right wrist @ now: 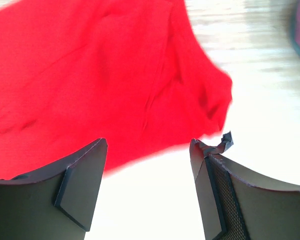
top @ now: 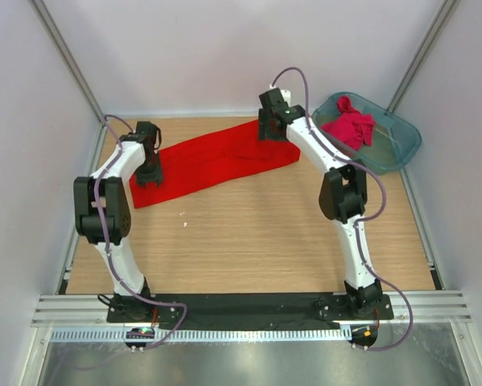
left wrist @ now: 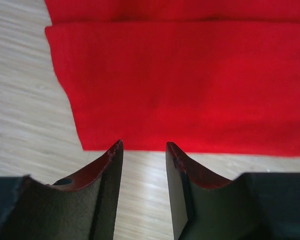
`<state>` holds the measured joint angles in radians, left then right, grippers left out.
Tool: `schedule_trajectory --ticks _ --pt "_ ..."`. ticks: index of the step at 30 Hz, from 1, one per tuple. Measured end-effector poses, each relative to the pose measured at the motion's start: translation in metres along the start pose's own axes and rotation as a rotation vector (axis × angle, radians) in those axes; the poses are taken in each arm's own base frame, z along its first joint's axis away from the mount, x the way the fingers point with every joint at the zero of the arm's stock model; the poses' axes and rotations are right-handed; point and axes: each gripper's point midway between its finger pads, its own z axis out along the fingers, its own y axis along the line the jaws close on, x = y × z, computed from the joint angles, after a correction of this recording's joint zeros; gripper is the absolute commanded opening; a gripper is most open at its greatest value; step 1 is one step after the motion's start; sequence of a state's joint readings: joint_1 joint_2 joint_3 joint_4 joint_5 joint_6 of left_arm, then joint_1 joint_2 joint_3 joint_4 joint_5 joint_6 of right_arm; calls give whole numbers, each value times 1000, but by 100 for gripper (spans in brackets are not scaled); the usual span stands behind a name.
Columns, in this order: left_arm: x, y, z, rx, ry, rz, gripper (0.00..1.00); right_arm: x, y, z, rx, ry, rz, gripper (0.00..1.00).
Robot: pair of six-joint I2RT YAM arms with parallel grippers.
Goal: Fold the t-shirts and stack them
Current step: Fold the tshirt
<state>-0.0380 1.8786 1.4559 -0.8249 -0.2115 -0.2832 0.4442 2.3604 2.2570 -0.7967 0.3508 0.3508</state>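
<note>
Left gripper (left wrist: pixel 143 145): jaws spread partway, nothing between them. The folded edge of the red t-shirt (left wrist: pixel 190 85) lies just ahead of the fingertips, flat on the desk (left wrist: pixel 24 100), with a second layer showing beyond it.

Right gripper (right wrist: pixel 150 142): jaws spread wide, empty. The shirt's other end sits ahead and to its left, with a bunched corner near the right finger. This view is blurred.

The crimson-pink t-shirt (top: pixel 349 125) sits crumpled in the teal tub (top: pixel 401 137), off to the right gripper's outer side.

Risks, my judgement:
- The left gripper closes short of the hem and grabs air, or takes only the top layer, so the band peels open on the lift.
- The right end's bunched corner drags and skews the fold.
- Uneven lifting twists the band.

No brand, label or writing is readable in any view.
</note>
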Motion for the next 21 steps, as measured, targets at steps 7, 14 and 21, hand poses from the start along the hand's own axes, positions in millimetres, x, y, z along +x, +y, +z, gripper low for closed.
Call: schedule_trajectory --ticks 7,14,21 --pt "-7 -4 37 -50 64 14 43 -3 -2 -139 -185 -38 45 74" --pt "8 -9 51 -62 138 -49 49 57 -27 -199 -241 3 9 75" --pt "48 -25 37 -19 188 -102 49 95 -50 -175 -179 90 -11 75"
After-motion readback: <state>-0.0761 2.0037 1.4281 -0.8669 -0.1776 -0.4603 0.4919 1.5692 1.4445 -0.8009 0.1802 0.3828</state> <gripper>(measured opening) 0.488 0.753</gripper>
